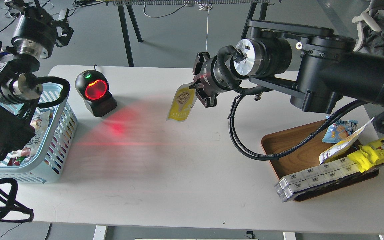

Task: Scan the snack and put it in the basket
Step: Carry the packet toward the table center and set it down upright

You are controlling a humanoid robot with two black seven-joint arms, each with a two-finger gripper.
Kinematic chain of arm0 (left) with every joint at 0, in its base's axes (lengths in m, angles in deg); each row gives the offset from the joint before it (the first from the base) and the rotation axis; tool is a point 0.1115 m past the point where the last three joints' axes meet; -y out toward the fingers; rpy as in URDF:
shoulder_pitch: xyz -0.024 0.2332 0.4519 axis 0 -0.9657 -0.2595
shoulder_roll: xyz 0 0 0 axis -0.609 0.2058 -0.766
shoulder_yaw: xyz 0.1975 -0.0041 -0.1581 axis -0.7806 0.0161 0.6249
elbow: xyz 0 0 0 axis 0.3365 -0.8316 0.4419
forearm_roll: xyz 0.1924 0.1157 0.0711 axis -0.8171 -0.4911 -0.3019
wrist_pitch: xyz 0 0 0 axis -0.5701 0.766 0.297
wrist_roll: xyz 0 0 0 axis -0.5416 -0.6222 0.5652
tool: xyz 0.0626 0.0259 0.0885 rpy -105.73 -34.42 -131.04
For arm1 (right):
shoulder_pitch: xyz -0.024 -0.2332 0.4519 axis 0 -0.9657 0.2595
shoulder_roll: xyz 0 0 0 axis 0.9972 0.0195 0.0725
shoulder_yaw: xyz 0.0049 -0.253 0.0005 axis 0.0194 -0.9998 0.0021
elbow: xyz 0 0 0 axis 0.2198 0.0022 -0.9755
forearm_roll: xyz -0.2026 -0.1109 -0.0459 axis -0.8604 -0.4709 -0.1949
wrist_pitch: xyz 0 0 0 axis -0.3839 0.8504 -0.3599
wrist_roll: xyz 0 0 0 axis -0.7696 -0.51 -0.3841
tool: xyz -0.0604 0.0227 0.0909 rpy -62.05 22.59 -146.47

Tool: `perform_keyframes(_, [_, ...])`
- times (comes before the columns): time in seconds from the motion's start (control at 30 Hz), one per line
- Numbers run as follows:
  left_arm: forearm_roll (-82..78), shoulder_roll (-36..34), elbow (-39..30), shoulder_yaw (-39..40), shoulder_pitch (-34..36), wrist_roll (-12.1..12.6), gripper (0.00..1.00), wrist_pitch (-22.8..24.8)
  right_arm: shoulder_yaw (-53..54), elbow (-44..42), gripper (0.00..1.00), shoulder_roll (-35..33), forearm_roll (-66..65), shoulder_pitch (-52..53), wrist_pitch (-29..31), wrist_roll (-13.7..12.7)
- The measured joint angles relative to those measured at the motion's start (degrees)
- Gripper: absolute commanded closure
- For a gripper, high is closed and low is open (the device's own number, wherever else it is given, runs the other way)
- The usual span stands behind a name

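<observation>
The right gripper pinches the snack by its top edge, the pouch hanging below it above the table; the scanner, glowing red, sits to its left, the basket further left; scanning looks underway, basket placement remains; the left gripper's opening I cannot tell.

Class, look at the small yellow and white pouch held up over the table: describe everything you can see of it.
The snack is a small, flat, glossy pouch. Its front is yellow with a beige picture of beans or nuts, and its top is white. It hangs tilted above the white table, touching nothing below. The right gripper pinches its upper right edge. It faces left toward the red-glowing scanner.
</observation>
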Motion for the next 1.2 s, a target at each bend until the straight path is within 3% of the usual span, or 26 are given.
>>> perform_keyframes(0.63, [0.0,0.1,0.0,0.0,0.0,-0.1,0.00,0.1,-0.3,-1.9,1.00,8.0,0.0,-1.7,0.0,0.0])
perform_keyframes(1.03, [0.0,0.6,0.0,0.0,0.0,-0.1,0.00,0.1,-9.8,-4.8,1.00,9.9,-0.3,-0.7,0.0,0.4])
perform_keyframes(1.2, [0.0,0.7,0.0,0.0,0.0,-0.1,0.00,0.0,-10.5,-5.1,0.85,9.9,-0.4,-0.6,0.0,0.5])
